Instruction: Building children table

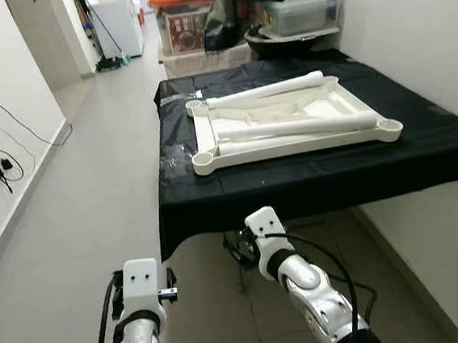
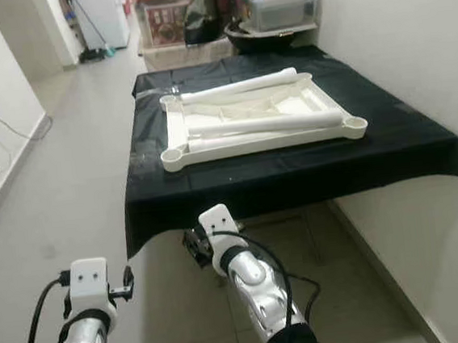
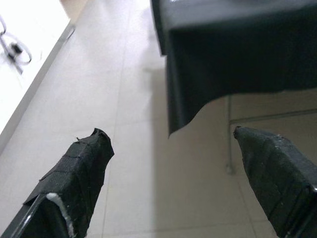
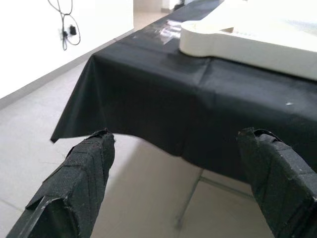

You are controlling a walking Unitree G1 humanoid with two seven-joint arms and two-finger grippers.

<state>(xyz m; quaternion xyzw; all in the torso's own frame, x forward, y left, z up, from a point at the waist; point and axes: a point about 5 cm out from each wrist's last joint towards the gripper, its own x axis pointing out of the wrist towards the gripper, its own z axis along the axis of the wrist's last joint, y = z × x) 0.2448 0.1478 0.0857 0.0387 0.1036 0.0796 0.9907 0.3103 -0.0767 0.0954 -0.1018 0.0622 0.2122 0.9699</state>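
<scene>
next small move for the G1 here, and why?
Probably step forward to the table and raise the right gripper toward the near white leg. Both the right and the left gripper are open and empty, in front of the black cloth's hanging edge. The legs lie loose on the upturned tabletop, out of reach from here.

Head cams look down at the black-draped table [image 1: 422, 149] from nearby; both wrist cams catch its front edge from above.
</scene>
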